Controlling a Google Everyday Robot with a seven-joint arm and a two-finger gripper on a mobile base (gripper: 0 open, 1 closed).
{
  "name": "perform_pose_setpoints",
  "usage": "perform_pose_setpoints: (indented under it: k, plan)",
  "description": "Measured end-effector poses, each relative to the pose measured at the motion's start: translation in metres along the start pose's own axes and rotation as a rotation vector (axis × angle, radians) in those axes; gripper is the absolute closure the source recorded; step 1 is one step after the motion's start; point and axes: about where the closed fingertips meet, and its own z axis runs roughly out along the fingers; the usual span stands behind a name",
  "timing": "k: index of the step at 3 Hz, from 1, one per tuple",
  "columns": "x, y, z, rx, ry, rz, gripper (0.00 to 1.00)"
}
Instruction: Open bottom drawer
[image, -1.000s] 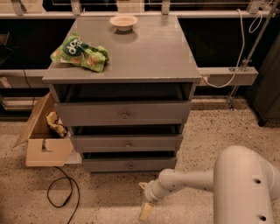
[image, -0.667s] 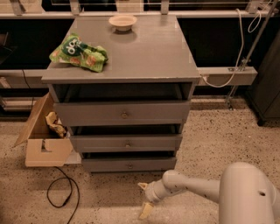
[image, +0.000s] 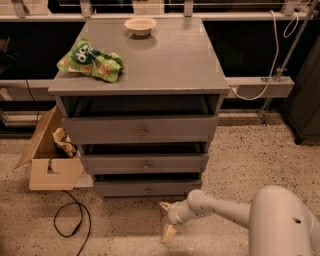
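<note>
Bottom drawer (image: 135, 188) is found at the very foot of the grey cabinet (image: 210, 105), the slimmest of the three fronts, and it looks shut or close to it. The gripper (image: 166, 220) is held low over the speckled floor (image: 240, 155), just in front of and a bit right of that drawer. Its two pale fingers (image: 168, 234) are spread well apart with nothing between them. No contact with the drawer is made yet.

The only sensible place to be grabbed is the small round metal knob (image: 148, 189) at the centre of the front. It's tiny and probably smooth, so a slip is likely unless the fingers are closed squarely on either side of it. The front itself is painted wood, stiff, so nothing is going to flex or crush. The tray behind it is judged shallow and fairly light, but wood sliding on wood can bind. A straight, level pull is called for rather than a yank. With the drawer set so near the floor, little room is left under the fingers.

Above it, the middle drawer (image: 115, 163) and the tall top drawer (image: 110, 131) carry similar knobs, so they're easily mixed up. On the cabinet top a green snack bag (image: 91, 61) and a small bowl (image: 140, 25) are seen. An open cardboard box (image: 50, 170) and a black cable (image: 62, 220) are left on the floor to one side of the cabinet.
</note>
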Motion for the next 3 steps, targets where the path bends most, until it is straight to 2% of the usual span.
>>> perform_pose_setpoints:
  k: [1, 2, 3]
  plan:
    - [0.010, -0.047, 0.013, 0.094, 0.024, -0.068, 0.00]
    - [0.017, -0.089, 0.012, 0.171, 0.020, -0.125, 0.00]
    - [0.019, -0.121, 0.004, 0.258, 0.010, -0.167, 0.00]
